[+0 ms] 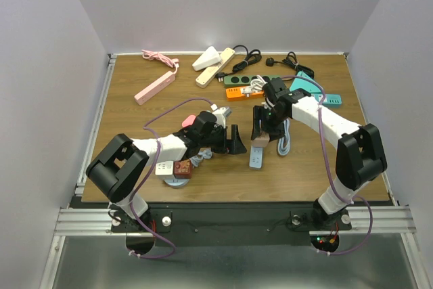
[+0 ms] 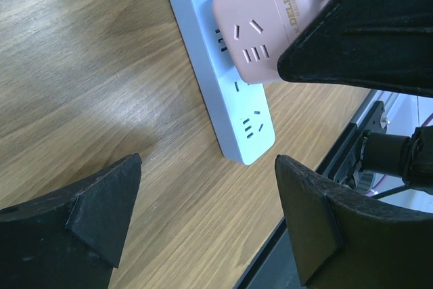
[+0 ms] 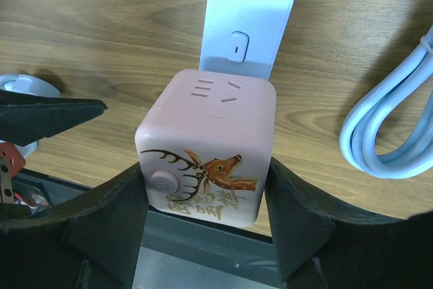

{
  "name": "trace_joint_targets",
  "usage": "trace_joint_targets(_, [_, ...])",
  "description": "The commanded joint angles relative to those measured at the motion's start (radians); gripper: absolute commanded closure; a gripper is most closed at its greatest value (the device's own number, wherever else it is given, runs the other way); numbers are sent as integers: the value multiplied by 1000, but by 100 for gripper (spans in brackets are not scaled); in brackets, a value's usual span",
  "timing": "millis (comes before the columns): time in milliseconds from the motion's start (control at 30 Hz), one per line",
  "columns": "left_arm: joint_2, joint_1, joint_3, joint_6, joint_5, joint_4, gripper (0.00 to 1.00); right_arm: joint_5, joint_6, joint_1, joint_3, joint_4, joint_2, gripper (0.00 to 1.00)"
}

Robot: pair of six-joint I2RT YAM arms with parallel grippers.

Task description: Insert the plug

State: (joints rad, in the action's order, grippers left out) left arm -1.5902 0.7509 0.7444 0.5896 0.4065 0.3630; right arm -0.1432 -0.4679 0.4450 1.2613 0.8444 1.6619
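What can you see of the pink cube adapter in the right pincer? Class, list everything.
The pink cube adapter is a pale, smooth, plastic-looking block with rounded edges. One face carries socket slots; another shows a deer drawing, gold characters and a round button. The right pincer clamps its two sides, holding it upright over the light blue power strip, beside the strip's switch. Whether its plug is seated cannot be seen.

Bright even light, soft shadows.
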Motion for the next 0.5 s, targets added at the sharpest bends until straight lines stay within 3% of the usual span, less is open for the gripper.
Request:
trace_joint_targets(0, [-4, 1, 6, -2, 23, 42, 9, 229, 48, -22, -34, -153, 9, 100])
trace_joint_targets(467, [-5, -1, 1, 4, 26, 50, 10, 323, 45, -14, -68, -182, 13, 100])
